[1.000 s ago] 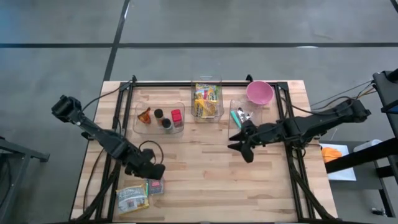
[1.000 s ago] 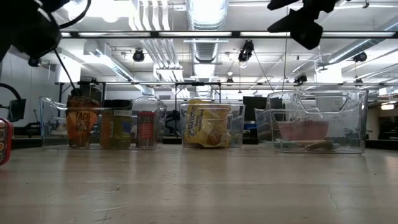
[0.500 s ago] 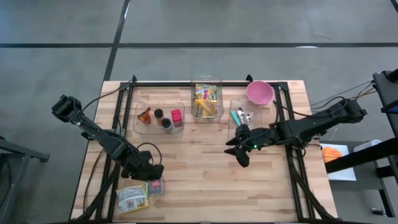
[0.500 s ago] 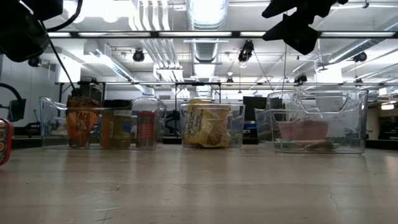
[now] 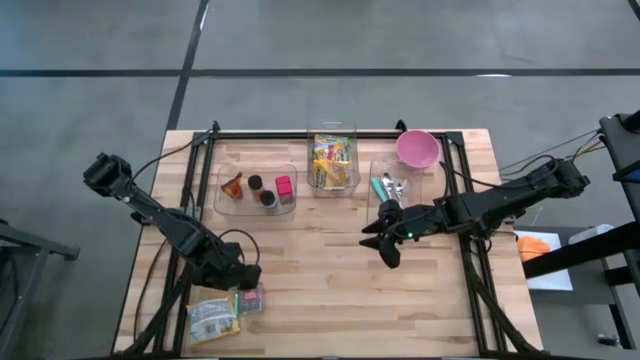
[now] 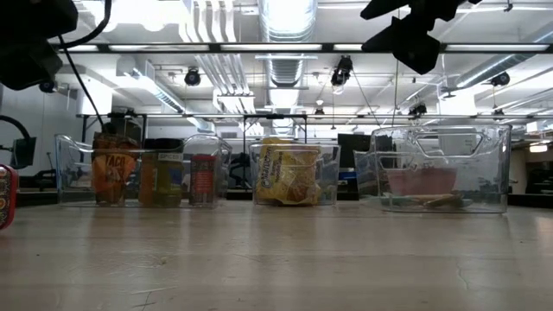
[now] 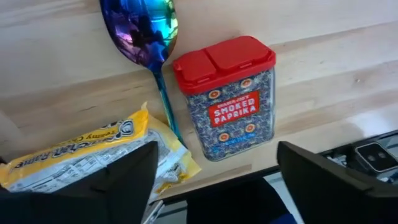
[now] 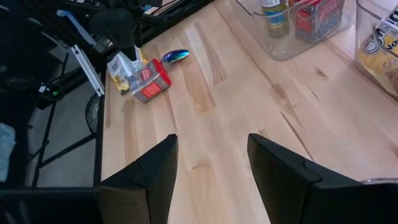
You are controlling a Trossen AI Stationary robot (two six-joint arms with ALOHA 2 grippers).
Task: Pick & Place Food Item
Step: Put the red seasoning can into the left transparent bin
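Left gripper [image 7: 214, 180]: fingers spread, holding nothing, poised over table's near-left corner | smoked paprika tin [image 7: 227, 96]: lying flat on table [image 5: 330, 270] between the fingers, unclamped, beside iridescent spoon [image 7: 146, 37] and yellow packet [image 7: 81, 155] | Right gripper [image 5: 385, 245]: parted, empty, mid-table.

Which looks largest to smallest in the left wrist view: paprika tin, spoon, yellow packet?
1. Smoked paprika tin.
2. Yellow packet, partly hidden by a finger, so it may rival the tin.
3. Iridescent spoon, cut off by the frame.
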